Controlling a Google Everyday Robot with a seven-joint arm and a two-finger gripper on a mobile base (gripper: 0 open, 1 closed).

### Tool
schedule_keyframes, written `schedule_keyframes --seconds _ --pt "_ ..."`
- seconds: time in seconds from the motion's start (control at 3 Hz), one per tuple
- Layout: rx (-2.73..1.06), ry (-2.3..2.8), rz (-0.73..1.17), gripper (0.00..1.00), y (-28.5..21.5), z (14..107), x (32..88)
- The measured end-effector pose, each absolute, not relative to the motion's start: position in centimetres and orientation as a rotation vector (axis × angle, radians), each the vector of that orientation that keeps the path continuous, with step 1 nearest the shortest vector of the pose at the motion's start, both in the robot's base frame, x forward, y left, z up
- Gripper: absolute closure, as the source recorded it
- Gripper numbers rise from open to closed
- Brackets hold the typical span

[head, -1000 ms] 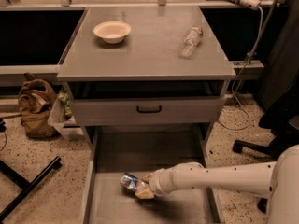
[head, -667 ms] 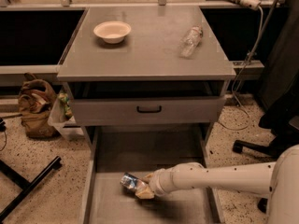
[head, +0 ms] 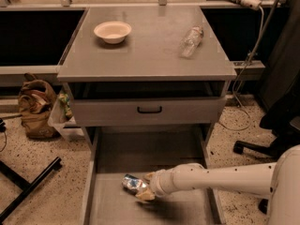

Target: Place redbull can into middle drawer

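Nearest the camera, the white arm (head: 211, 178) reached in from the right side of the view, low across the pulled-out drawer (head: 140, 156). At its end, the gripper (head: 144, 187) was opening around the can (head: 132, 183), one tan fingertip showing above the can and one below it. The can lay on its side. Its long axis ran roughly in line with the forearm, and its free end pointed away from the wrist toward the drawer's left wall (head: 89, 191).

The can sat directly ahead of the fingers and over the grey floor of the drawer, near the front and a little left of the middle. It was inside both side walls. Whether it already lay fully on the floor could not be told from this angle.

By my reading, the coming move depended on this lie. Since the can was on its side, it looked likely to roll once let go, so opening the fingers fully before moving away seemed safest. The arm would then have to back out along its own line, toward the right wall.

Farther back, the bare drawer floor ran under the closed drawer front (head: 149, 110) with its black handle. On the cabinet top (head: 150, 60) beyond stood a pale bowl (head: 112, 32) to the left and a clear plastic bottle (head: 191, 41) lying to the right, well apart. A brown bag (head: 35, 107) sat on the floor left of the cabinet.
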State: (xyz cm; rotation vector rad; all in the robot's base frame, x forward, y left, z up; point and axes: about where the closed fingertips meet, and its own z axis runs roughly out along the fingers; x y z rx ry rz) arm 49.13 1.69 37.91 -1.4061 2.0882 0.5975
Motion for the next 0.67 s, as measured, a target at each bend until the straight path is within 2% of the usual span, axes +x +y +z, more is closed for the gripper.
schedule_keyframes --seconds 0.33,0.67 --pt "-1.406 2.088 0.598 0.0 1.69 37.91 49.13" --pt "-1.406 2.088 0.598 0.0 1.69 37.9 49.13"
